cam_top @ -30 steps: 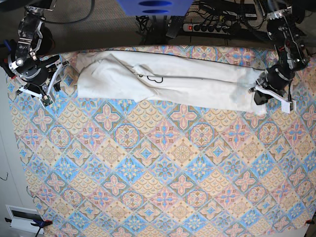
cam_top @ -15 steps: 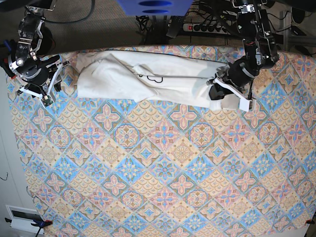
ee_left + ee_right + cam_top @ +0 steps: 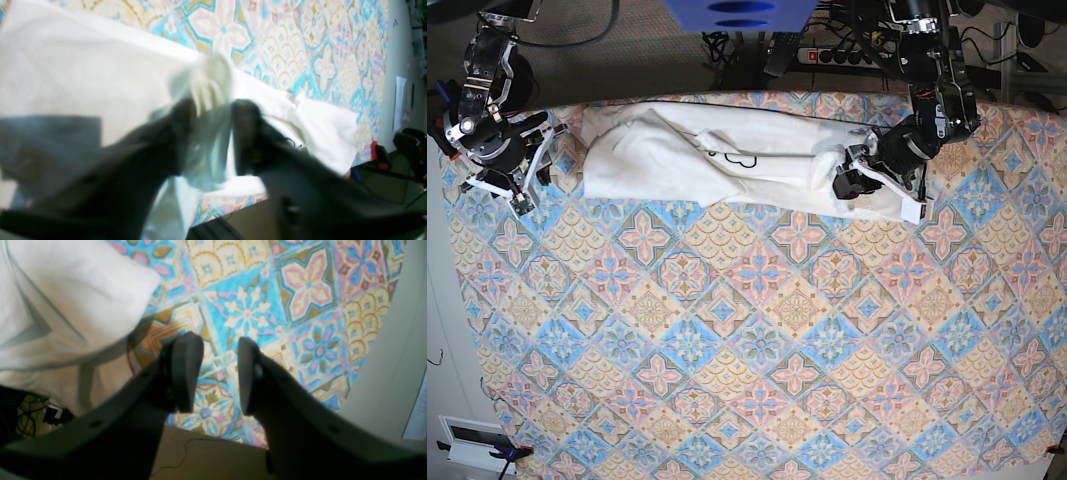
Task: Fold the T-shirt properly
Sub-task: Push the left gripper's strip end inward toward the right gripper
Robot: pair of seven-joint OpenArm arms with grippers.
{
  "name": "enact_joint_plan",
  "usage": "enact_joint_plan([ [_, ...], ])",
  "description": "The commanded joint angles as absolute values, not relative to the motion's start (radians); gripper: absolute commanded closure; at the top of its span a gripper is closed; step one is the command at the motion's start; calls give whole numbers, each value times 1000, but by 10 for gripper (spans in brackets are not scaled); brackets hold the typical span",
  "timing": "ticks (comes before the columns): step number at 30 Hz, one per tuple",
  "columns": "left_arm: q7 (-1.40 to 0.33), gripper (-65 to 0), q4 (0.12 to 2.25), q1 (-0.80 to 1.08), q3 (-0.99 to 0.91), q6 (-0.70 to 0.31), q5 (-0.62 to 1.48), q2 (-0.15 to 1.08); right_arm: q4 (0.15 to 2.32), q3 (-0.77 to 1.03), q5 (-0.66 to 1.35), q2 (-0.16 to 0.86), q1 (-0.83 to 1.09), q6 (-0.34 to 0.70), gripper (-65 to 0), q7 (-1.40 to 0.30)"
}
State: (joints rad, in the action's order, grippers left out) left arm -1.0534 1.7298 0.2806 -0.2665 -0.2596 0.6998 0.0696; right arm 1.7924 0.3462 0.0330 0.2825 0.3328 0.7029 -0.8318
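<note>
Since the earlier frames the left gripper has carried the T-shirt's end inward from the bench's far right corner toward the middle of the far edge. Its fingers are opening on a bunch of white cloth. The T-shirt lies as a long band along the far edge of the patterned bench. The right gripper hangs released over the far left corner, just beside the shirt, holding nothing.

A large white cotton T-shirt lies bunched into a long, wrinkled band across the 12 o'clock edge of the patterned cloth, plain side mostly up, a small dark printed outline showing near its middle, its 3 o'clock end folded inward and being let go.
</note>
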Motion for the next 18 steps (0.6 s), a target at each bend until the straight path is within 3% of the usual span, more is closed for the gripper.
enact_joint_plan([
  [1, -1072, -271, 1767, 277, -257, -271, 719, 76, 1807, 354, 39, 298, 326, 698, -206, -820],
  [5, -1101, -349, 1848, 297, -255, -274, 789, 116, 1808, 352, 39, 298, 332, 698, -207, -823],
  [12, -1098, -351, 1857, 315, -348, -271, 878, 203, 1813, 352, 54, 294, 334, 698, -205, -944],
  [18, -1099, -351, 1856, 325, -414, -272, 877, 245, 1813, 352, 223, 271, 332, 698, -210, -1055],
])
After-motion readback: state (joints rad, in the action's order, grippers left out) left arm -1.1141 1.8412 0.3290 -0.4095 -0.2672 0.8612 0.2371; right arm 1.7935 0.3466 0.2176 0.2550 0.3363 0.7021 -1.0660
